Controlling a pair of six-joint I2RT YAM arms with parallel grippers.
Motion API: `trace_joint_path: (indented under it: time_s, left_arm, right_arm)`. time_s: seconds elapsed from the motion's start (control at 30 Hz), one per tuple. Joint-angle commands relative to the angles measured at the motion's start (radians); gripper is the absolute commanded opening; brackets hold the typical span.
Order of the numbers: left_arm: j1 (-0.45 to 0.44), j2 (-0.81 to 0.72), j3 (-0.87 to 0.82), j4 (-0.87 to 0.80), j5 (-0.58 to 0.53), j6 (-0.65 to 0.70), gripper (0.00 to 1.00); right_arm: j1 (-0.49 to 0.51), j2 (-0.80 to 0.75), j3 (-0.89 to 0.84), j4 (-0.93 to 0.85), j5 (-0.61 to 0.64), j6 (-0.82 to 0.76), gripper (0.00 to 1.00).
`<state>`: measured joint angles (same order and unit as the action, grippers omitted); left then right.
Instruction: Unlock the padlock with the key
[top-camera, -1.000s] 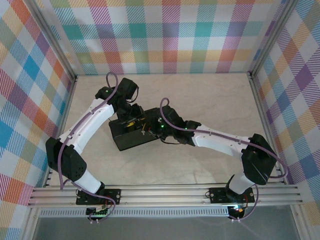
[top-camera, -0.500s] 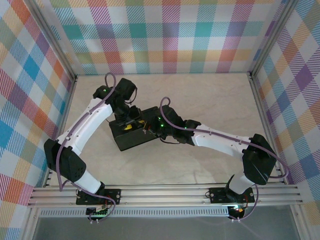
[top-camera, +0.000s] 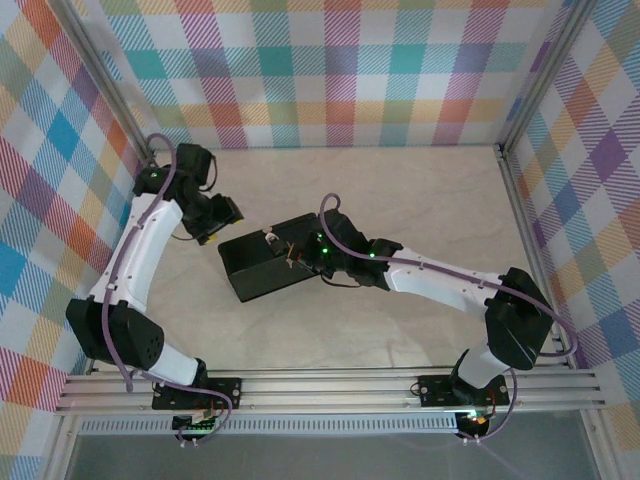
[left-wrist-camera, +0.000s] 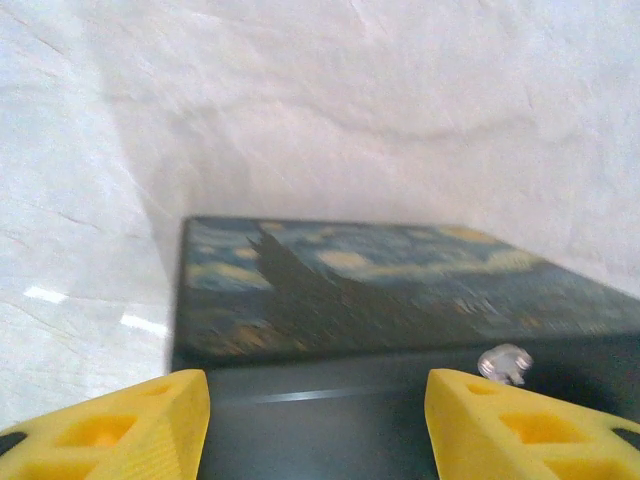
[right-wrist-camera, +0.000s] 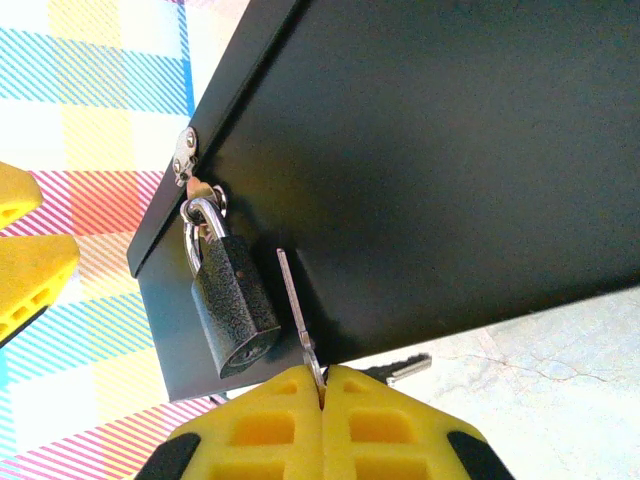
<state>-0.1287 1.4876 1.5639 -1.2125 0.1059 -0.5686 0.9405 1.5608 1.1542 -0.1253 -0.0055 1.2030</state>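
We see on the padlock (right-wrist-camera: 232, 305) a rough, speckled dark body and shiny metal shackle; the key (right-wrist-camera: 298, 315) is bare bright metal. The box (right-wrist-camera: 450, 150) looks smooth matt black, the right pincer (right-wrist-camera: 322, 380) yellow plastic, the desk (left-wrist-camera: 400, 100) glossy, marbled.

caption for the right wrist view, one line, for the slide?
Right gripper pinches the key beside the padlock, which hangs from the hasp of the black box; key not yet inserted.

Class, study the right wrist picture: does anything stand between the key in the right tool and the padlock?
Nothing visible does. The right tool pinches the key, blade up, just beside the padlock; only the box wall lies behind the gap. The keyhole end faces toward the tool, so the key likely needs re-aiming.
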Motion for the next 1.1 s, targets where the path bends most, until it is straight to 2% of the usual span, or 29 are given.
trace_joint_path:
  time_s: [0.0,0.1,0.33,0.47,0.53,0.67,0.77,0.9,1.0,1.07]
  left_arm:
    - [0.052,-0.031,-0.057,0.056,-0.019,0.075,0.59]
    - [0.058,-0.027,-0.098,0.09,0.026,0.099,0.58]
    - [0.042,-0.046,-0.182,0.101,0.174,0.117,0.54]
    - [0.02,-0.074,-0.239,0.123,0.286,0.077,0.54]
    - [0.002,-0.09,-0.26,0.125,0.306,0.061,0.54]
    - [-0.014,-0.105,-0.246,0.095,0.25,0.056,0.54]
    - [-0.014,-0.091,-0.147,0.041,0.139,0.082,0.55]
    - [-0.041,-0.069,-0.004,0.025,0.086,0.133,0.55]
    - [-0.121,-0.057,0.051,0.08,0.074,0.259,0.55]
    - [-0.183,-0.061,0.053,0.132,0.038,0.412,0.55]
  right_arm:
    - [-0.014,-0.028,0.021,-0.022,-0.017,-0.035,0.0]
    - [-0.033,-0.039,0.011,-0.018,-0.03,-0.044,0.0]
    - [-0.126,-0.021,0.043,-0.01,-0.165,-0.149,0.0]
    - [-0.18,0.0,0.071,-0.034,-0.262,-0.235,0.0]
    - [-0.214,0.004,0.078,-0.039,-0.313,-0.272,0.0]
    - [-0.253,-0.003,0.125,-0.121,-0.387,-0.382,0.0]
    - [-0.268,-0.029,0.141,-0.223,-0.42,-0.455,0.0]
    - [-0.284,-0.084,0.092,-0.273,-0.497,-0.495,0.0]
    - [-0.284,-0.099,0.067,-0.291,-0.56,-0.521,0.0]
    - [-0.284,-0.108,0.05,-0.306,-0.561,-0.528,0.0]
